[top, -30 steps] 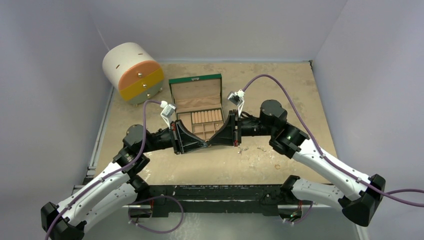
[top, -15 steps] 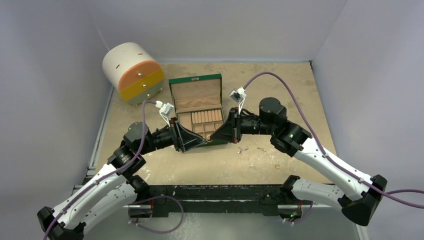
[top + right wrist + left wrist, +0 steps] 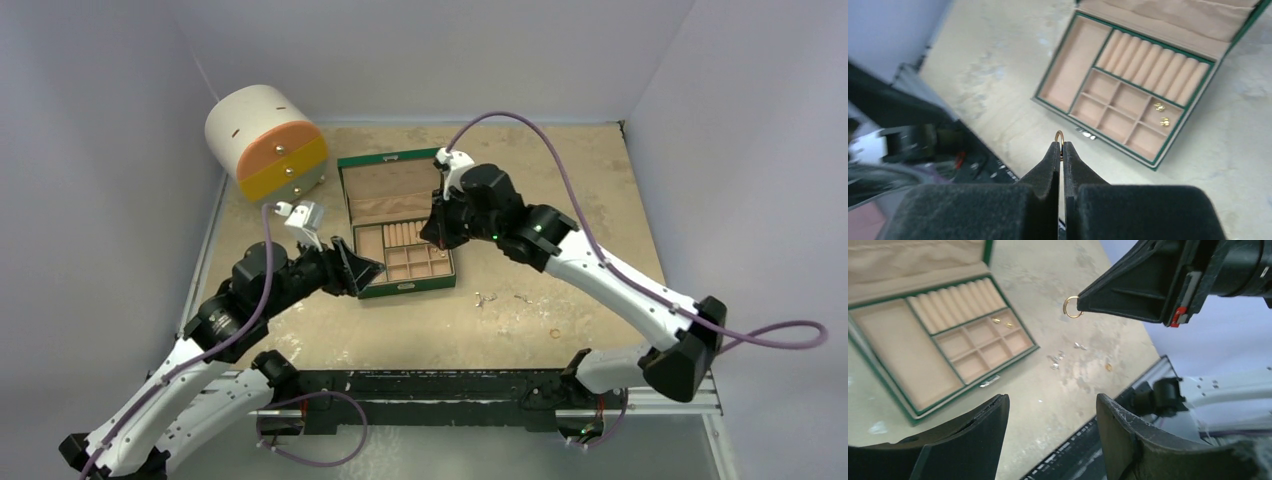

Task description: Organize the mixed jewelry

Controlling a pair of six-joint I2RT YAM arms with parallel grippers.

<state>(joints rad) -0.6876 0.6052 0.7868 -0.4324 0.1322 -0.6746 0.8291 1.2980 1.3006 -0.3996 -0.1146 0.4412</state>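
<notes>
Two small gold earrings (image 3: 1162, 114) lie in the green jewelry box with tan compartments (image 3: 1073, 65), the right gripper (image 3: 1060, 145) pinches a thin gold ring (image 3: 1072, 307), the left gripper (image 3: 1052, 401) is wide open and empty, and tiny silver and gold pieces (image 3: 1057, 360) wait on the table (image 3: 1108, 340).

We see plain, pale lilac-grey walls (image 3: 430, 50) closing in on three sides of a worn, mottled tan tabletop (image 3: 570, 190). In its far left corner we find a round white cabinet (image 3: 262, 135) with orange and yellow drawer fronts, under soft, even light
</notes>
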